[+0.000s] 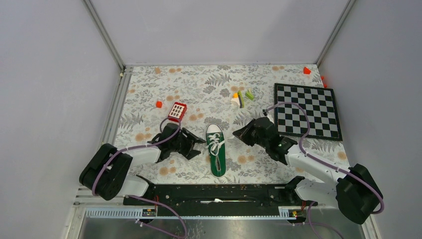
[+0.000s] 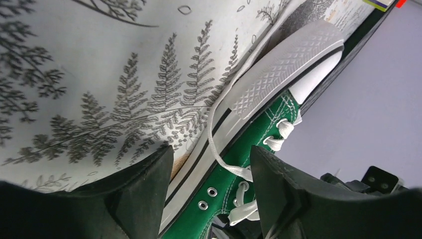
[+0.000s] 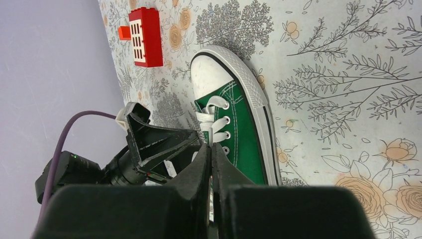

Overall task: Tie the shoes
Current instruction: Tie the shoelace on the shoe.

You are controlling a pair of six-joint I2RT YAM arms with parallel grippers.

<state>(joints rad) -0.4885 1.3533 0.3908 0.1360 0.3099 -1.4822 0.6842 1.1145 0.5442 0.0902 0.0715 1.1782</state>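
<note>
Fern-and-flower cloth covers the bench (image 1: 149,99), closed in by plain grey walls, and I see the green sneaker (image 1: 216,154) lying near the middle of it, white toe cap pointing away from the arm bases, heel toward them. Its white laces (image 1: 216,142) lie loose over the tongue. My left end effector (image 1: 198,142) sits just beside the shoe's left side, fingers spread apart; on the left wrist view a strand of lace runs down over the sole edge in the gap between them, nothing clamped. My right end effector (image 1: 238,133) hangs near the shoe's right side, fingers pressed together; whether any lace is pinched there I cannot tell. A red-and-white block (image 1: 177,111) lies beyond the left arm, a chessboard (image 1: 307,110) at far right.
</note>
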